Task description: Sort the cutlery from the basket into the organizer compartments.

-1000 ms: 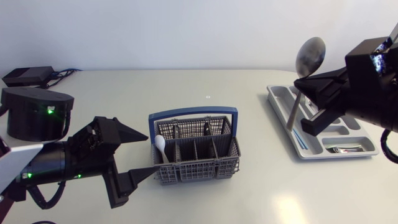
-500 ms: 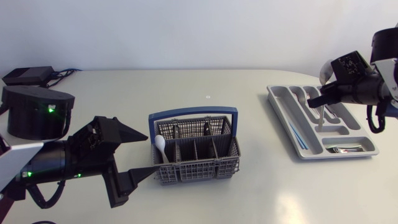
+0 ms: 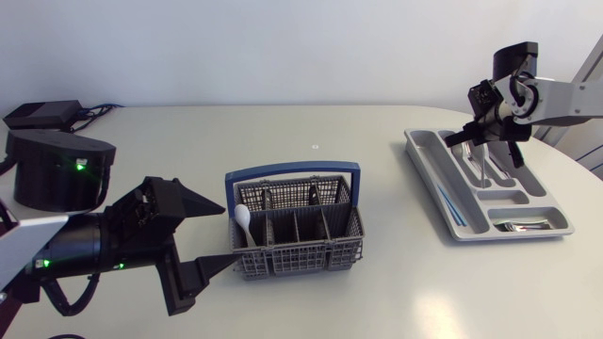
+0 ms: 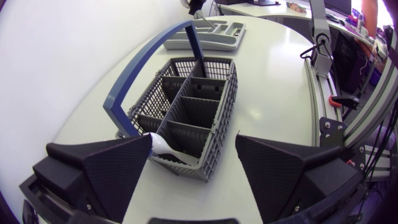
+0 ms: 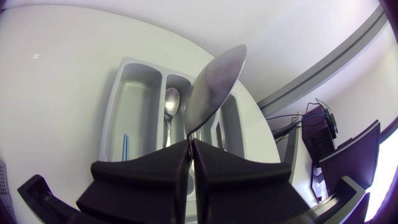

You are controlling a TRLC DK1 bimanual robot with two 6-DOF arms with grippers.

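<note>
The right pincer [image 5: 189, 148] was clamped on the spoon [image 5: 214, 87] near its neck. Stiff, light, slick steel, it would probably swivel there, and mid-handle seemed steadier.

metal spoon [image 5: 214, 87] handle: hidden between the fingers of the right gripper [image 5: 191, 144]
white spoon [image 3: 242, 218] handle: hidden inside the basket [image 3: 297, 256]
small cutlery [image 3: 516, 226] in organizer [image 3: 424, 143]: too small to tell

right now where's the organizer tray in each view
head view: organizer on the table's right, right of the basket.
left wrist view: far ahead of the left gripper, beyond the basket.
right wrist view: directly under the right gripper.
shared landmark: the right gripper over it, holding the spoon.
</note>
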